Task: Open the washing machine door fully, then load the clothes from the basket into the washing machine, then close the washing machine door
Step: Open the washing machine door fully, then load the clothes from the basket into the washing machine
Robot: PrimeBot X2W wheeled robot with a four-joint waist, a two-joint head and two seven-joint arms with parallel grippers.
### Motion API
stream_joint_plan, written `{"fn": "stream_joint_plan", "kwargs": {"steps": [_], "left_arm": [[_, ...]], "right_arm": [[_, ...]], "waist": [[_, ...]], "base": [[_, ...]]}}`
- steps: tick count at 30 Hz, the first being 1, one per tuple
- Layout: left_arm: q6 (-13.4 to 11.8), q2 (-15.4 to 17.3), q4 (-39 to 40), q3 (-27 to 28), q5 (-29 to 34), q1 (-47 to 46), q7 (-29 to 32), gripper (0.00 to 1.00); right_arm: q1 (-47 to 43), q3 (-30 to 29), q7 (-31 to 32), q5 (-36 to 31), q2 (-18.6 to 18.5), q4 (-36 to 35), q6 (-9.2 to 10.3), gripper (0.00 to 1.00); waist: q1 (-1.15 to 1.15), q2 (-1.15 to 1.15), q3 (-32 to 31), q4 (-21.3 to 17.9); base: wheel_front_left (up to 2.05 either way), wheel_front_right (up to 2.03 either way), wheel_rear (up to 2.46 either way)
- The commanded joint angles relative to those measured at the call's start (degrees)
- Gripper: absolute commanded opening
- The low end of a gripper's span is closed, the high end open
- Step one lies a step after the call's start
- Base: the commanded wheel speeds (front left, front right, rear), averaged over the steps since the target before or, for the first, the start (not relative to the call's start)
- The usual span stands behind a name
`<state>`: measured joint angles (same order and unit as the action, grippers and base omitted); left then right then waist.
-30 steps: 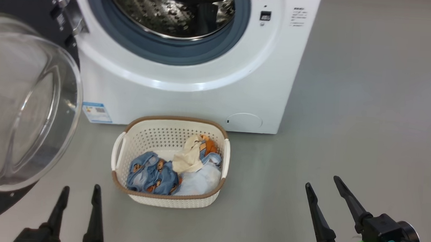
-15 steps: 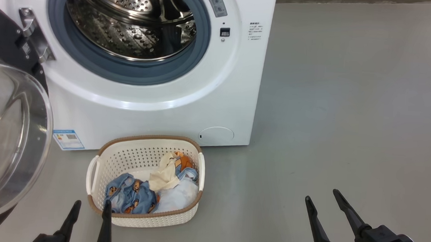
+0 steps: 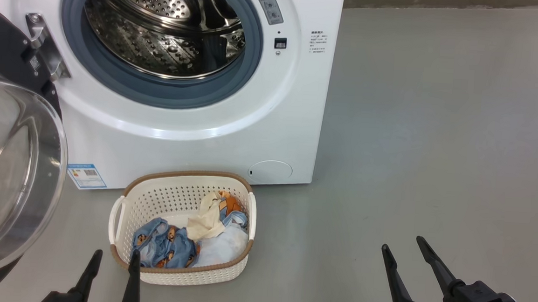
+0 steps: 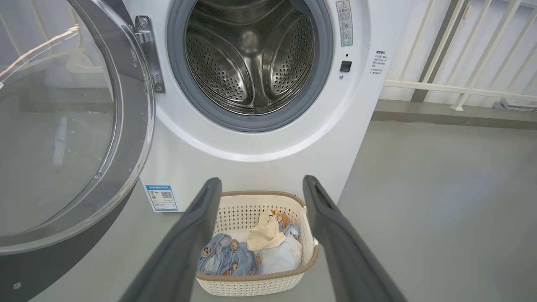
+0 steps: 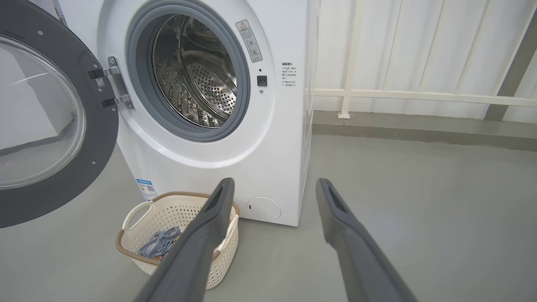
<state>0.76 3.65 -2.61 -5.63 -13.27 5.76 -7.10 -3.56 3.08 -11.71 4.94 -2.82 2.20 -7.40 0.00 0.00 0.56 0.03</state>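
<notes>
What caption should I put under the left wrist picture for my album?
Open left claw frames the basket of clothes before the washing machine, its door swung open.

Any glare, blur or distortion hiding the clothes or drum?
Head view: sharp; glare band on the washing machine front, clothes clear. Left wrist view: reflections streak the washing machine door glass; fingers of the left tool slightly soft. Right wrist view: even light, glints in the drum.
</notes>
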Motion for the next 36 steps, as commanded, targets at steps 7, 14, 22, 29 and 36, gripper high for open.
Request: {"fn": "stream_joint_plan", "kwargs": {"steps": [7,14,22,29,36], "left_arm": [[-0.3,1.1,1.1,1.6,-0.1,-1.5,-0.8,1.00],[-0.6,1.3,0.4,1.4,-0.3,-1.8,-0.9,1.00],[-1.5,1.4,-0.1,1.1,0.0,-2.1,-1.8,1.00],[-1.7,1.7,-0.6,0.9,0.0,-2.6,-2.1,1.00],[-1.4,2.0,-1.1,0.4,-0.4,-3.2,-2.5,1.00]], "right_arm": [[1.1,1.4,-0.6,0.9,-0.1,-1.0,-0.09,1.00],[1.1,1.4,-0.7,0.9,-0.1,-0.9,-0.09,1.00],[1.1,1.3,-0.7,0.9,-0.1,-1.1,-0.09,1.00],[1.3,1.3,-0.7,1.1,-0.1,-1.1,-0.09,1.00],[1.5,1.3,-0.7,1.1,-0.1,-1.0,-0.09,1.00]], "waist": [[0.00,0.00,0.1,-0.1],[0.00,0.00,0.1,-0.1],[0.00,0.00,0.1,0.1],[0.00,0.00,0.4,0.3],[0.00,0.00,0.6,0.5]], "base": [[0.00,0.00,0.00],[0.00,0.00,0.00],[0.36,-0.36,0.00],[1.37,-1.37,0.00],[1.70,-1.70,0.00]]}}
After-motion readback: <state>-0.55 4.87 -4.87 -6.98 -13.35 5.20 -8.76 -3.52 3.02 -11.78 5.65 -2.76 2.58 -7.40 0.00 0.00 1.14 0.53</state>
